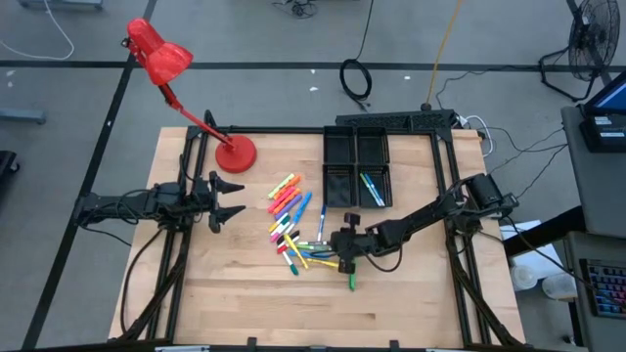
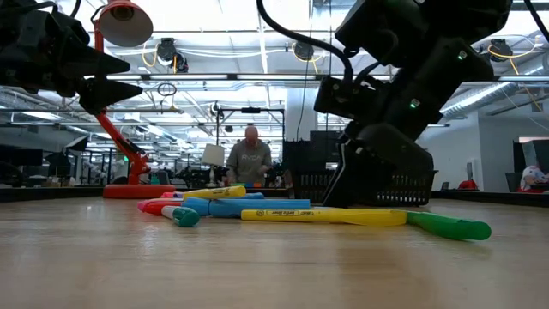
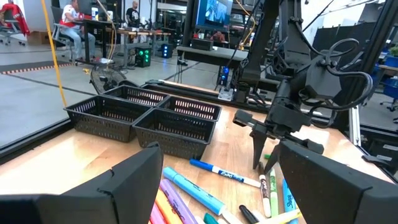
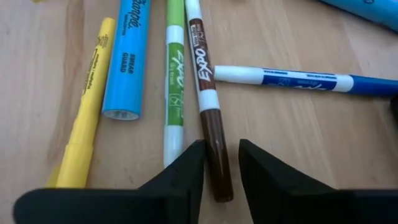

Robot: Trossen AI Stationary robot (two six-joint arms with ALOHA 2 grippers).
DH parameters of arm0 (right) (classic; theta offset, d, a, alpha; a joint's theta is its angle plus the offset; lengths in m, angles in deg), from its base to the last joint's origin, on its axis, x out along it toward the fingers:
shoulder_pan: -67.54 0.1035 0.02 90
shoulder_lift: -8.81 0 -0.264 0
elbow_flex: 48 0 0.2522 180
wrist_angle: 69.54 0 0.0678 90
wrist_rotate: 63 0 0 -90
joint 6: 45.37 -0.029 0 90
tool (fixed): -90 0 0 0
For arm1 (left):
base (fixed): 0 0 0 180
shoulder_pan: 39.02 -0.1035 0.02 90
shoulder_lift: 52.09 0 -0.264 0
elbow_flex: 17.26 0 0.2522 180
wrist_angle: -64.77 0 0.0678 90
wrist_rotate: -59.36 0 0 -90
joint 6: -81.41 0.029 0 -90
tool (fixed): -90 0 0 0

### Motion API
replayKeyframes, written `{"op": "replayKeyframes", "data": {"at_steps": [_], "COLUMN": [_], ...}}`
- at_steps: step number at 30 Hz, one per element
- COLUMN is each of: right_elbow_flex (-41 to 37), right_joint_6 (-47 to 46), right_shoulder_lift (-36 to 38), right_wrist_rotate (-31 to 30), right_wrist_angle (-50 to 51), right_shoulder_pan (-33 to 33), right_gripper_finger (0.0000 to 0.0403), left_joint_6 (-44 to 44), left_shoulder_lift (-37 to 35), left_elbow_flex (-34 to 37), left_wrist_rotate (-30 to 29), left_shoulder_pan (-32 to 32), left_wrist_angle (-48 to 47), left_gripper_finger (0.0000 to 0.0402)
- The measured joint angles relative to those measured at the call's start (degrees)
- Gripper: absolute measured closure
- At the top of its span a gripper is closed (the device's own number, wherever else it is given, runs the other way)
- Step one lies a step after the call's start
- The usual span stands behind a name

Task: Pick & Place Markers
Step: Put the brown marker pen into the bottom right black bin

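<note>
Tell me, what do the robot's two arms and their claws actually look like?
Both arms are dark, nearly black, and built from slim jointed segments. The left arm and right arm each carry black cables. The left claw and right claw each have two matte black, wedge-shaped fingers, with no markings visible.

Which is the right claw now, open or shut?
Open: right claw fingers straddle the brown marker with gaps each side, not yet clamped.

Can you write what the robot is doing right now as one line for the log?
right gripper: open, straddling brown marker in markers | left gripper: open, waiting at table's left | tray: holds some markers
</note>
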Motion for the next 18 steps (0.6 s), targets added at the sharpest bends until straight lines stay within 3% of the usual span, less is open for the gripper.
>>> {"op": "replayKeyframes", "data": {"at_steps": [10, 18], "right_elbow_flex": [0.0, -0.1], "right_joint_6": [0.3, 0.2], "right_shoulder_lift": [0.0, 0.0], "right_wrist_rotate": [3.8, 4.3], "right_wrist_angle": [-0.2, -1.6], "right_shoulder_pan": [-0.8, -1.1], "right_gripper_finger": [0.0382, 0.0369], "left_joint_6": [0.0, 0.0], "left_shoulder_lift": [0.0, 0.0], "left_elbow_flex": [0.0, 0.0], "left_wrist_rotate": [0.0, 0.0], "left_shoulder_pan": [0.0, 0.0], "left_wrist_angle": [0.0, 0.0], "left_gripper_finger": [0.0078, 0.0078]}}
